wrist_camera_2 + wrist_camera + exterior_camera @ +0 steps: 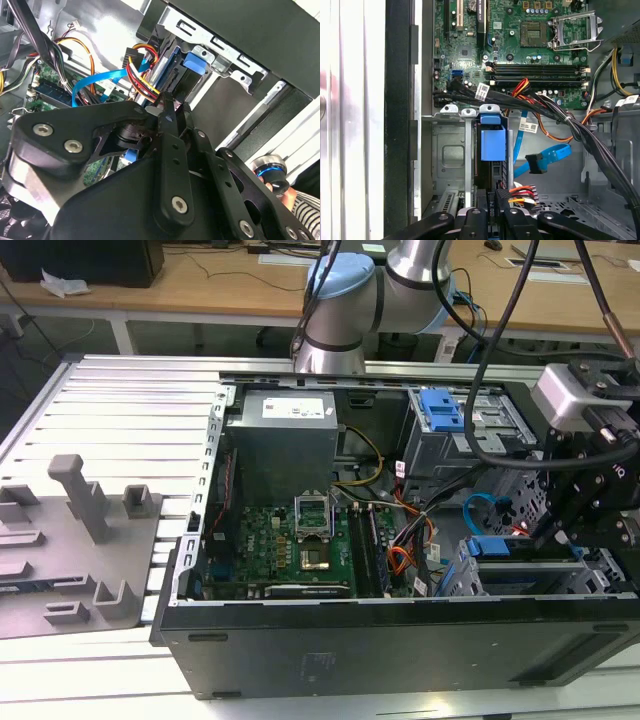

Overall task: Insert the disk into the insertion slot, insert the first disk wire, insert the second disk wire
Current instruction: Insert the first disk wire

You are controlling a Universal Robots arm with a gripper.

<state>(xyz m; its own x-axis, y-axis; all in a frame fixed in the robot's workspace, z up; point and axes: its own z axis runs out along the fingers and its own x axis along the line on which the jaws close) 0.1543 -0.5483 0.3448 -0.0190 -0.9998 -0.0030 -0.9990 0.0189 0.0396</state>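
Inside the open computer case (400,640), the insertion slot (447,155) holds the disk (493,142), its blue-framed end toward the motherboard (530,45). At the slot's mouth the gripper (492,212) is pinched on the first disk wire (520,192), whose plug is partly hidden. Beside the slot the second disk wire (552,154) loops loose.

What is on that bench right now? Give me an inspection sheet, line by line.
Surface: slatted metal table carrying an open computer case.
Job's things: disk sits in the insertion slot; second disk wire loops free, its black end unplugged.
Clutter: grey fixture plate at the exterior view's left.
Grippers: gripper low by the disk's end, beside a plug with red, yellow and black wires.
Cables: black bundles cross the motherboard.
Surroundings: wooden desks behind.
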